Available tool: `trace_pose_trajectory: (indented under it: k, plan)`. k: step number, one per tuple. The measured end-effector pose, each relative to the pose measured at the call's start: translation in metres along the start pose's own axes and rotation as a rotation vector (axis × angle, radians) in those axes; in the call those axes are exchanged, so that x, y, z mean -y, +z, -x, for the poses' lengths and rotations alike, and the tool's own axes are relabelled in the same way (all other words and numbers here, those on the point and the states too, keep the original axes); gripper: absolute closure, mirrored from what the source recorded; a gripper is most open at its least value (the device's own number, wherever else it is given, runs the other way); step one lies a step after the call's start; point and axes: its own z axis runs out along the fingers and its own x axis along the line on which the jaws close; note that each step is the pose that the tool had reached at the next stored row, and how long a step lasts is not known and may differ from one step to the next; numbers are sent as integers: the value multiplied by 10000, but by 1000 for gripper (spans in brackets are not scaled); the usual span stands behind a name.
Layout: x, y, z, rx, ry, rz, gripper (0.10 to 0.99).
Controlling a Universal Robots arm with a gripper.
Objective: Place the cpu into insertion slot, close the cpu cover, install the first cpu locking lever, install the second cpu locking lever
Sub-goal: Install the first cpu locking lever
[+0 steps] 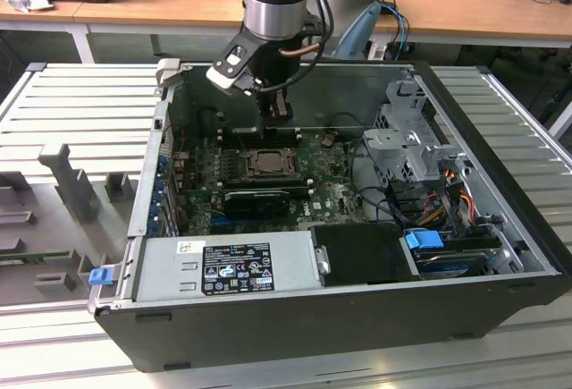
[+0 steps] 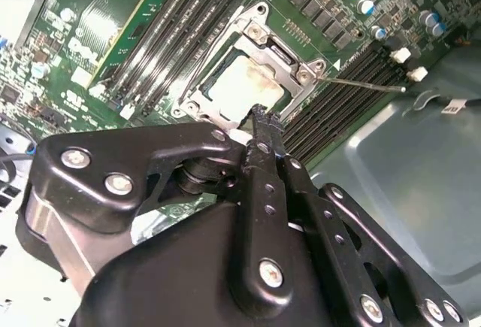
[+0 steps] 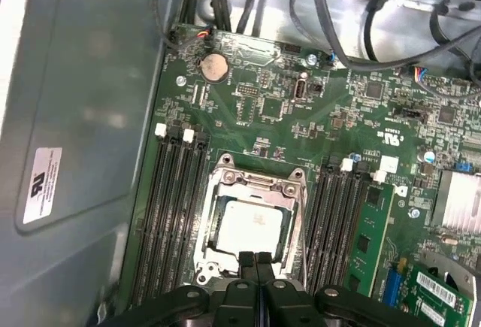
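My gripper [image 3: 255, 258] was clenched, its two fingers pressed flat together with nothing between them. In both wrist views the tips hung just over one edge of the socket. The cpu [image 3: 248, 228] lay seated there, its pale top showing through the window of the cpu cover [image 3: 259, 184], which looked folded down flat over it. So I judged the first two steps done.

The levers I judged not yet installed. In the second wrist view a thin locking lever [image 2: 361, 83] stood out sideways from a socket corner, across the memory slots [image 2: 338, 113], tucked under no catch. The other lever I could not make out.

In the exterior view the insertion slot [image 1: 265, 162] sat a little above the frame's centre, inside the open computer case [image 1: 357, 326]. A memory module in its slots lay just below it, the power supply [image 1: 223, 268] ran along the lower left, and cables [image 1: 447, 197] tangled at the right. Memory slots flanked the socket closely, leaving my fingers little room.
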Motion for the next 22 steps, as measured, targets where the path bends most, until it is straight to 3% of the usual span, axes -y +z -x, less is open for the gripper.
trace_pose_trajectory:
  k: [22]
  plan:
    - [0,0,0,-23,-2527,-46,980]
